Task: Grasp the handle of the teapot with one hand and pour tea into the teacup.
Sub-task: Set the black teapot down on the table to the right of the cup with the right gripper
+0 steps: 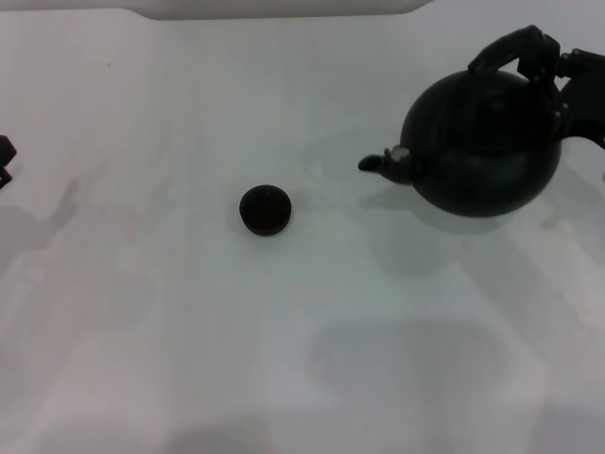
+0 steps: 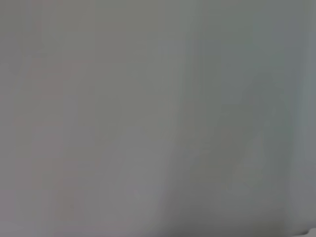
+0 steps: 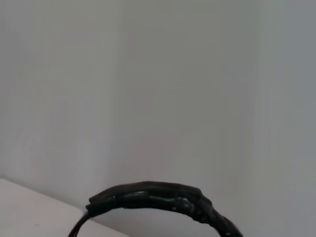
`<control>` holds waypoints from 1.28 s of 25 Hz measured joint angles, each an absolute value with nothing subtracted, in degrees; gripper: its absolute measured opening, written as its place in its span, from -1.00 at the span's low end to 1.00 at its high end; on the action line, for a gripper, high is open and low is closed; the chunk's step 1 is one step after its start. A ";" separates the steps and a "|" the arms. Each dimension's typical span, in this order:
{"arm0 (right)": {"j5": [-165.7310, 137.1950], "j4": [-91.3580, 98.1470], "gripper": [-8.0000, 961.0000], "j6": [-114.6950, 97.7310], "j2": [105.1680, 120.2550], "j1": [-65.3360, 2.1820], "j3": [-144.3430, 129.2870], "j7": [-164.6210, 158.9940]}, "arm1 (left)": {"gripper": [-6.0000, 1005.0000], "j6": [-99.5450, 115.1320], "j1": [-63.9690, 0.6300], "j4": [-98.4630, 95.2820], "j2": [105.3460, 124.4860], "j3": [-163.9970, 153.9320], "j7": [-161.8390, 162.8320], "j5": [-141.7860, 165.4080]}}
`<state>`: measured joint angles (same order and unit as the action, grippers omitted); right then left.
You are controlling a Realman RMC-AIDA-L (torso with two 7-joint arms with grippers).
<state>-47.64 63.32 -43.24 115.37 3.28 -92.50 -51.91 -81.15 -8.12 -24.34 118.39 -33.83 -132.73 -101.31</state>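
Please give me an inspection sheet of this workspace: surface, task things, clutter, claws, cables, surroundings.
Surface: white table, bare apart from the two task things; soft shadows on it.
Teapot: black, at the right, spout pointing toward the cup; a shadow under it suggests it is lifted, not certain.
Handle: arched over the pot; also seen in the right wrist view.
Teacup: small, dark, near the middle, apart from the pot.
Clutter: nothing seen.
Right claw: at the handle's right end, apparently gripping it.
Left claw: at the left edge, idle.
Cables: nothing seen.
Surroundings: pale wall in the wrist views.
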 joint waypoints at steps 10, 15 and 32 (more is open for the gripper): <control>-48.64 59.22 -0.74 -50.95 115.09 4.77 -91.24 -45.24 | 0.72 -79.93 -9.34 -24.34 118.39 -33.84 -132.71 -100.63; -48.67 56.83 -0.74 -51.68 115.21 4.17 -90.51 -41.29 | 0.72 -79.62 -9.85 -24.34 118.39 -33.83 -132.71 -100.24; -48.03 49.13 -0.74 -54.20 115.51 -0.04 -87.81 -36.13 | 0.72 -79.52 -9.93 -24.34 118.39 -33.84 -132.88 -100.19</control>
<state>-48.03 49.13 -54.20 115.51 -0.04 -87.81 -36.13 -79.52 -9.93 -24.34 118.39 -33.84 -132.88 -100.19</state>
